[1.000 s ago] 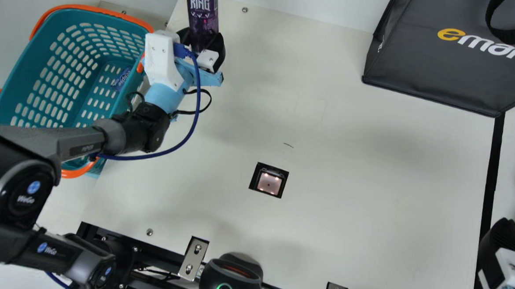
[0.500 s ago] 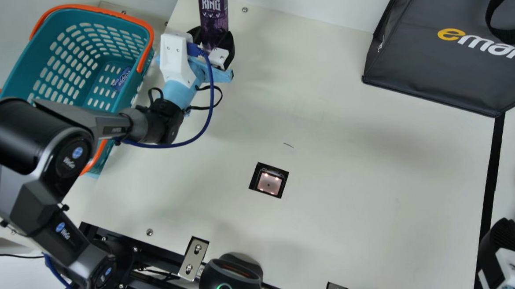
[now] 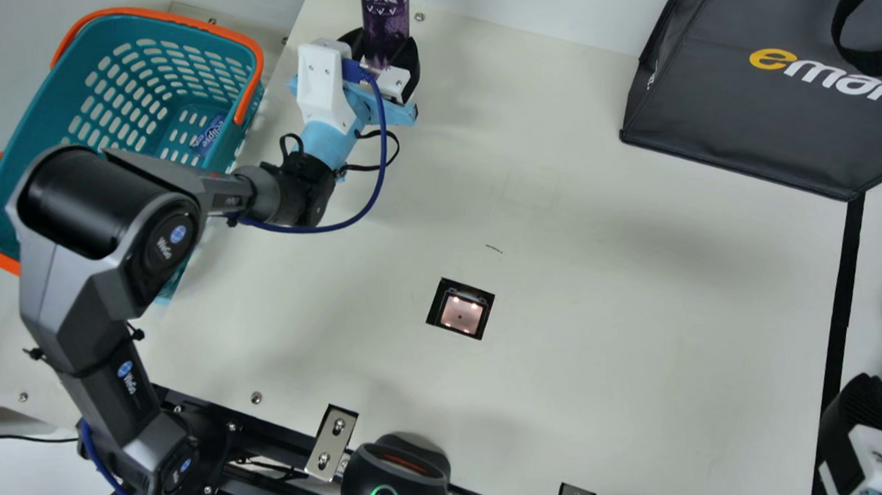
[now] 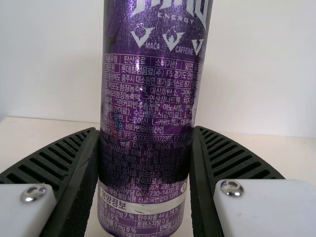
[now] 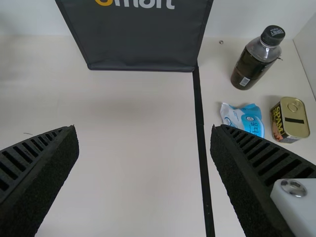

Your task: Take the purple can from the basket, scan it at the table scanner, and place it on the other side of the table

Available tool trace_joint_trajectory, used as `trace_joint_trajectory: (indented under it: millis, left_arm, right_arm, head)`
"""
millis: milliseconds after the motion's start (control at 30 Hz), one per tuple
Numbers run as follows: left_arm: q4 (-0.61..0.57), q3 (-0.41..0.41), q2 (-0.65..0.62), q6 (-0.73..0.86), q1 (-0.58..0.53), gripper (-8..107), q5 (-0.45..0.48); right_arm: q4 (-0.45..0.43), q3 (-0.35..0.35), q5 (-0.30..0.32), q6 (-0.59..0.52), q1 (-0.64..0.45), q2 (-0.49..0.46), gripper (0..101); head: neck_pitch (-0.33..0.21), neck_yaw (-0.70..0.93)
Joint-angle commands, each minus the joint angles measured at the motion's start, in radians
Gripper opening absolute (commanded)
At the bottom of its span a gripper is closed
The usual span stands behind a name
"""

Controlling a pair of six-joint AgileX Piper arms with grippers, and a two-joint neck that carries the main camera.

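Observation:
In the main view my left gripper (image 3: 384, 54) is shut on the purple can (image 3: 386, 16), held upright near the table's far left edge, beside the basket (image 3: 40, 95). The left wrist view shows the purple can (image 4: 148, 98) squeezed between both fingers of my left gripper (image 4: 146, 153), its printed text facing the camera. The table scanner (image 3: 461, 313) lies lit in the tabletop, well apart from the can. At the lower right is my right gripper (image 3: 864, 421); in the right wrist view my right gripper (image 5: 144, 143) stands open with nothing between its fingers.
A blue packet (image 3: 210, 135) lies in the basket. A dark bag (image 3: 765, 95) stands at the back right. Beyond the black stripe (image 5: 201, 138) are a dark bottle (image 5: 254, 59), a blue-white packet (image 5: 244, 118) and a square tin (image 5: 290, 120). A black device (image 3: 396, 476) sits at the near edge.
My left arm has moved right, away from the basket, carrying the purple can with it. My right gripper has kept still.

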Motion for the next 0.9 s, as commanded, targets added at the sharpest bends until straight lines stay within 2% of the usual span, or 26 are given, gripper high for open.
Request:
trace_joint_trajectory:
  millis: [0,367,867]
  left_arm:
    - [-0.005,-0.006,0.014,0.001,-0.003,-8,-0.012]
    - [-0.023,-0.020,0.062,0.001,-0.017,-8,-0.062]
    - [-0.019,-0.021,0.078,-0.003,-0.011,42,-0.070]
  right_arm:
    - [0.000,0.000,0.000,0.000,0.000,0.000,95]
    - [0.000,0.000,0.000,0.000,0.000,0.000,95]
    - [0.000,0.000,0.001,0.000,0.000,0.000,95]
  head:
    - [-0.026,0.002]
    - [-0.026,0.002]
    - [-0.026,0.002]
